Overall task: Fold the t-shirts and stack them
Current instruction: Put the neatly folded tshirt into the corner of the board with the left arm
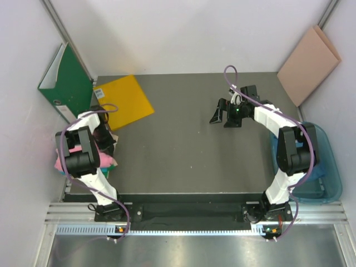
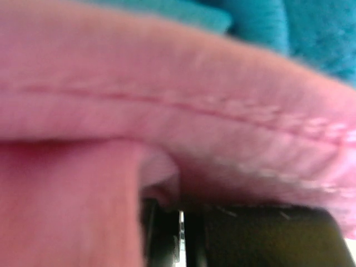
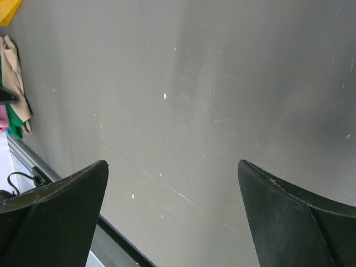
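- The gray table (image 1: 183, 144) stands between white walls.
- The t-shirts (image 1: 109, 161) lie piled at its left edge.
- The left claw (image 1: 105, 139) is closed against the pink t-shirt (image 2: 167, 111); whether it pinches the cloth I cannot tell.
- The right claw (image 1: 223, 119) is wide open and holds nothing, just right of the table's middle.

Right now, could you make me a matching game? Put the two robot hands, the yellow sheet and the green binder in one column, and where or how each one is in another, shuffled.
Things:
1. left hand
2. right hand
3. yellow sheet
4. green binder

Places or states:
A. propped against the left wall
B. open above the table
C. shut, close against the pink t-shirt
D. lying flat at the table's far left corner

Pairs: 1-C, 2-B, 3-D, 4-A
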Motion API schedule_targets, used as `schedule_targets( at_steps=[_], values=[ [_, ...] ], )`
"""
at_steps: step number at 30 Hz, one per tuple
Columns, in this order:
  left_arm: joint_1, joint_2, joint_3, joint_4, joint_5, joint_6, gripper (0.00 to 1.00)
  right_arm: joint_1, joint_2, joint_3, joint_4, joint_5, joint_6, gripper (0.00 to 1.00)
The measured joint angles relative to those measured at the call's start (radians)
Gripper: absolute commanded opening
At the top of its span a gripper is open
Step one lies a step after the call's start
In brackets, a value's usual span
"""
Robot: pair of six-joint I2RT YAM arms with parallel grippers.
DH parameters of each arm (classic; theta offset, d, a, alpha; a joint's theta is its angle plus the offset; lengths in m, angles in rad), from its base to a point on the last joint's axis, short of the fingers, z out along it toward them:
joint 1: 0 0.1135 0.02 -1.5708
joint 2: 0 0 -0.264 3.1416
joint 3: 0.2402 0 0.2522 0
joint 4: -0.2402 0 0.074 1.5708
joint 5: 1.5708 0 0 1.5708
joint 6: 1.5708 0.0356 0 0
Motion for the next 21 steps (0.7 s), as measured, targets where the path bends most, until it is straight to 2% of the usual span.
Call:
schedule_targets(
  at_steps=[4, 5, 6, 7, 8, 14, 21],
  values=[
    [0.026, -0.005, 0.000, -0.024, -0.049, 0.005, 0.00, 0.000, 0.000, 0.004, -0.002, 0.000, 0.002, 1.00],
    [0.026, -0.005, 0.000, -0.027, -0.051, 0.006, 0.13, 0.000, 0.000, 0.006, 0.000, 0.000, 0.002, 1.00],
    [0.024, -0.005, 0.000, -0.029, -0.050, 0.010, 0.39, 0.000, 0.000, 0.006, 0.001, 0.000, 0.002, 1.00],
    [0.021, -0.005, 0.000, -0.031, -0.046, 0.019, 0.86, 0.000, 0.000, 0.006, 0.000, 0.000, 0.003, 1.00],
    [0.019, -0.006, 0.000, -0.031, -0.034, 0.028, 0.99, 0.000, 0.000, 0.006, 0.000, 0.000, 0.003, 1.00],
    [-0.063, -0.095, 0.000, -0.035, 0.005, 0.052, 0.99, 0.000, 0.000, 0.022, -0.014, 0.011, 0.001, 1.00],
    [-0.247, -0.167, 0.068, -0.005, 0.049, 0.050, 0.99, -0.001, 0.000, 0.082, -0.045, 0.065, -0.025, 1.00]
  ],
)
